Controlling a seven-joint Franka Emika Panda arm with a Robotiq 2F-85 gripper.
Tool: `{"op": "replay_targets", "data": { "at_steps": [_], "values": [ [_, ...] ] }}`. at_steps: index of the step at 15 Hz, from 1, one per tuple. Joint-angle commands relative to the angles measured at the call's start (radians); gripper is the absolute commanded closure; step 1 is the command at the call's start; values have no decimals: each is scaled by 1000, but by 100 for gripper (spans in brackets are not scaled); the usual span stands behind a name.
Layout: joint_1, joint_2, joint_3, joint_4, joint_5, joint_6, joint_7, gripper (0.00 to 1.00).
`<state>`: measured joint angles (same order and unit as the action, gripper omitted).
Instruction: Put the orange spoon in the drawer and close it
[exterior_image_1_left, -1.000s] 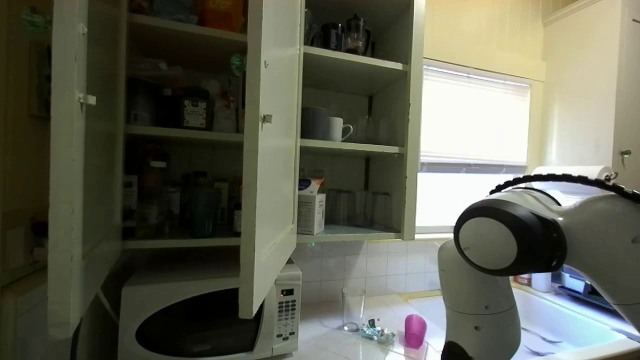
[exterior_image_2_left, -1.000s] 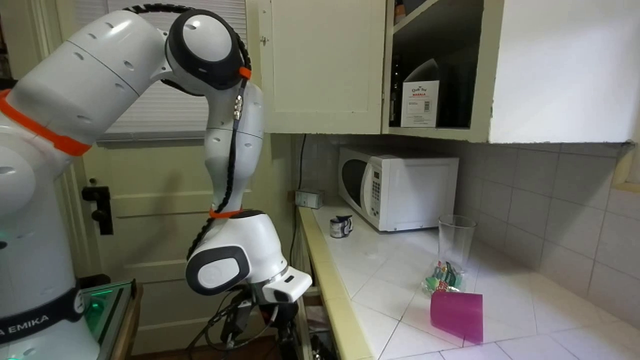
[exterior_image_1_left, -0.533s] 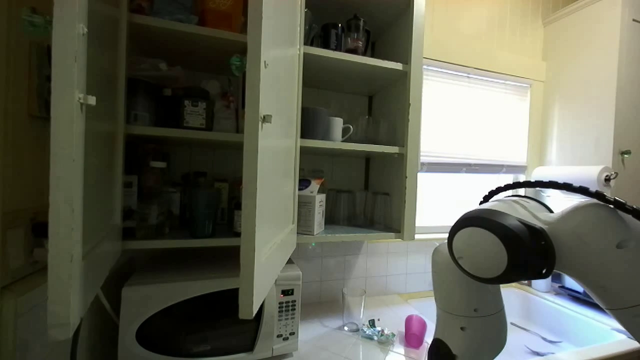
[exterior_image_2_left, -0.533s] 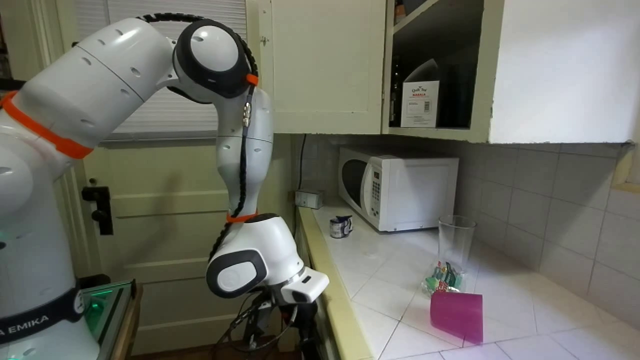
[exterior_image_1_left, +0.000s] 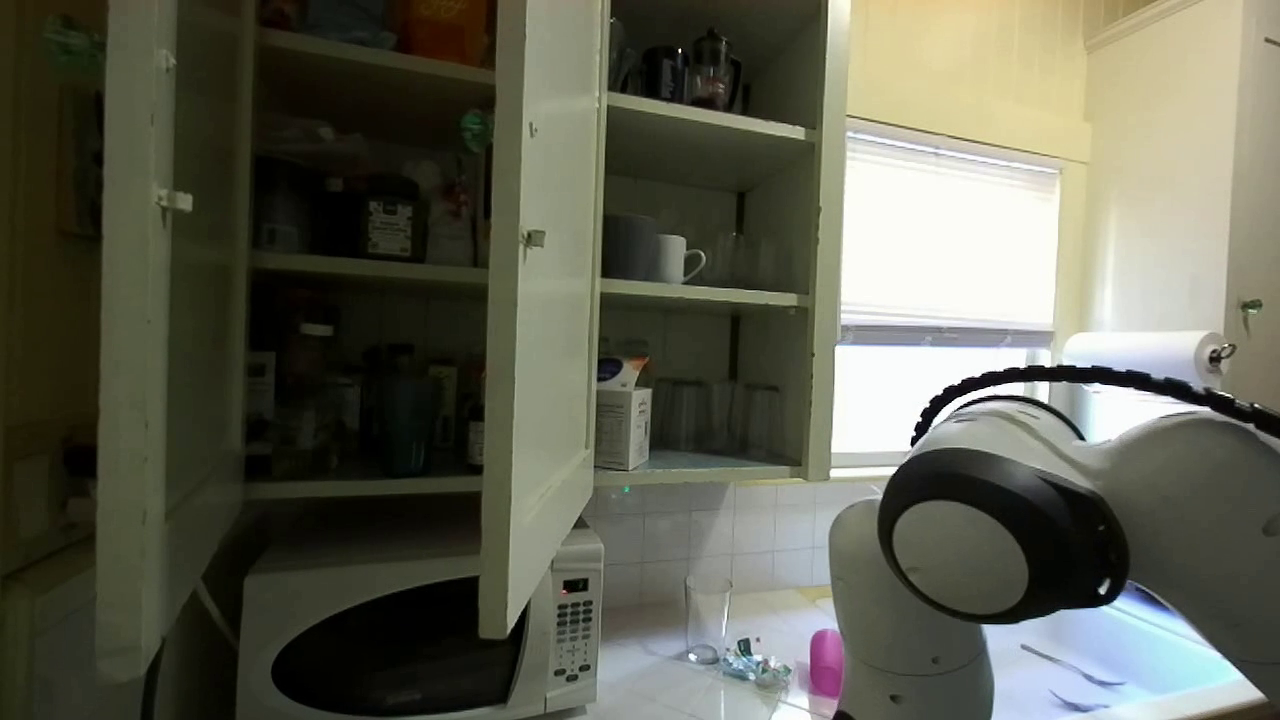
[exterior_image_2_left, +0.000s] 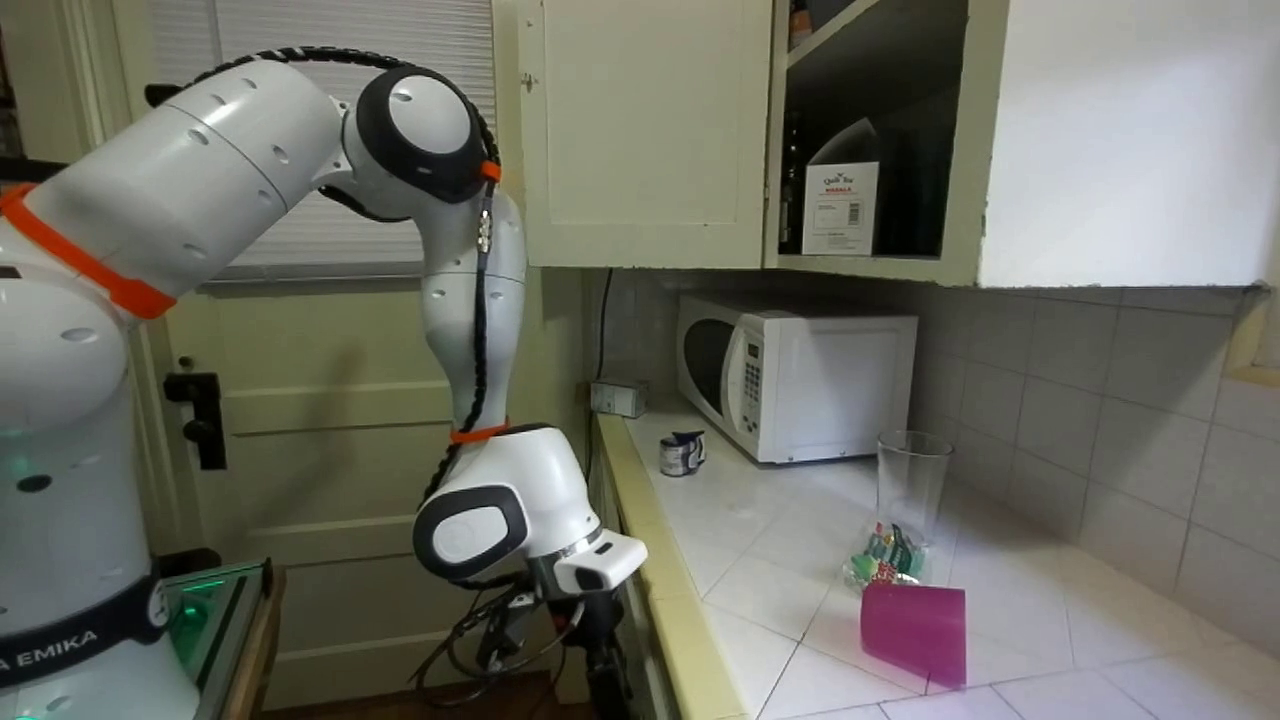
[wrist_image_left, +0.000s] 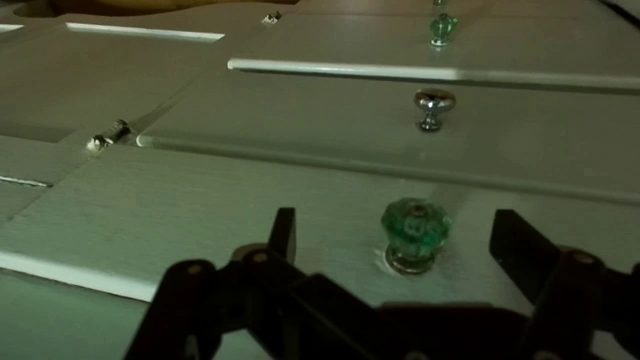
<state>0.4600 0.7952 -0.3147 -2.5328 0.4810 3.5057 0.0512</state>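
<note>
My gripper (wrist_image_left: 395, 217) is open and empty in the wrist view, its fingers on either side of a green glass knob (wrist_image_left: 416, 231) and apart from it. The knob sits on the nearest drawer front (wrist_image_left: 200, 210), which looks shut. In an exterior view my gripper (exterior_image_2_left: 606, 665) points down beside the counter's edge, its tips cut off by the frame. The orange spoon is hidden or out of view; the inside of the drawer does not show.
Lower drawers have a chrome knob (wrist_image_left: 433, 110) and another green knob (wrist_image_left: 442, 30). The counter edge (exterior_image_2_left: 665, 570) runs close to my wrist. On the counter are a pink cup (exterior_image_2_left: 915, 630), a tall glass (exterior_image_2_left: 912, 485) and a microwave (exterior_image_2_left: 835, 385). Cabinet doors (exterior_image_1_left: 545, 300) hang open.
The arm moved toward the counter, then slightly back, and its elbow sank. The open drawer seen beside the gripper a second ago no longer shows open.
</note>
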Motion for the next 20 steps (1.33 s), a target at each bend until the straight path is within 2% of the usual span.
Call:
{"op": "replay_targets", "data": {
  "at_steps": [1,5,6,7,11,14,15,17,18,19,20],
  "values": [
    [-64,-134,59,-165,-89,36,-21,0],
    [-143,-251,108,-324,-155,38,-16,0],
    [-164,-185,126,-221,-93,5,-56,0],
    [-143,-206,111,-244,-51,44,-60,0],
    [-158,-277,142,-216,130,180,-110,0],
    [-114,-388,152,-263,255,190,-181,0],
    [-117,-389,175,-212,328,165,-246,0],
    [-100,-442,198,-210,454,225,-318,0],
    [-91,-518,196,-279,450,265,-313,0],
    [-111,-508,229,-210,518,297,-370,0],
    [-111,-549,236,-214,553,338,-365,0]
  ]
}}
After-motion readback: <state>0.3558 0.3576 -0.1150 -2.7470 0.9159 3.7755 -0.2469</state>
